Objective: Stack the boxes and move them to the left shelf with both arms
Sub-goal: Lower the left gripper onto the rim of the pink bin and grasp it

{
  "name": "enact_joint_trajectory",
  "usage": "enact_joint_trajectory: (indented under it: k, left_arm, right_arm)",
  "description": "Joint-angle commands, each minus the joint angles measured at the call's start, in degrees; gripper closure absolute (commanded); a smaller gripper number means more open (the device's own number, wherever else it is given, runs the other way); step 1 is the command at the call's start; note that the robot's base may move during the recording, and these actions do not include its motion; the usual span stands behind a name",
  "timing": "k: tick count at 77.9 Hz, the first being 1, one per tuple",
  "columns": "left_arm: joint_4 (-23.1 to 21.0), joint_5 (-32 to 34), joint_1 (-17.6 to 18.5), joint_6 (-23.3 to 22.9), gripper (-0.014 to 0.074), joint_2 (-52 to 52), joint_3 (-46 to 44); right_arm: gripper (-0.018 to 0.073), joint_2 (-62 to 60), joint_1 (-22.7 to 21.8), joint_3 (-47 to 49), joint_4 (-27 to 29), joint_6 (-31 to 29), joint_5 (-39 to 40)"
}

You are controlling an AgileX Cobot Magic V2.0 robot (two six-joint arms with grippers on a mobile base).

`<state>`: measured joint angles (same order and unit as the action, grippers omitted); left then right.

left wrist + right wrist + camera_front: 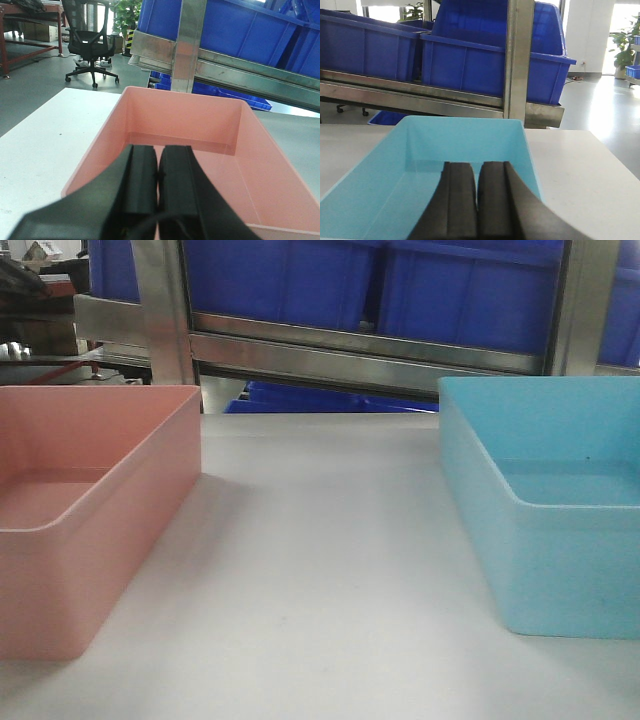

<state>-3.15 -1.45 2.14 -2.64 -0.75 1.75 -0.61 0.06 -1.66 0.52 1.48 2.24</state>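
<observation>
**A:** What is cut off or hard to make out?

**B:** In the front view the pink tub [100,490] runs off the frame at 9 o'clock and the aqua tub [560,540] at 3 o'clock. The dark blue bins [450,290] at 12 o'clock are cropped at the top, where they sit on the steel rack [370,365]. In each wrist view the fingers cover much of the tub's near wall.

**A:** And what is inside the tubs?

**B:** Both show bare floors. They stand upright on the white table [320,590], well apart.

**A:** How are the tools set?

**B:** The left gripper [158,170] has its black fingers pressed together with nothing between them. It sits at 6 o'clock in its own view, over the pink tub's near end. The right gripper [476,185] is the same over the aqua tub. I cannot tell whether either one touches a rim.
</observation>
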Motion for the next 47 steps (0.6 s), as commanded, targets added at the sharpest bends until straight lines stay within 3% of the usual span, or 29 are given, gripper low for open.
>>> enact_joint_trajectory:
  k: [1,36,47]
  left_arm:
    - [-0.27,4.41,0.33,0.19,0.0598,-0.97,-0.25]
    - [-0.27,4.68,0.33,0.19,0.0597,-0.97,-0.25]
    - [-5.31,6.82,0.33,0.07,0.0598,-0.97,-0.25]
  right_arm:
    - [0.0510,-1.11,-0.14,1.30,-0.01,-0.57,4.90]
    - [0.0510,-1.11,-0.14,1.30,-0.01,-0.57,4.90]
    - [0.0510,-1.11,-0.14,1.30,-0.01,-0.57,4.90]
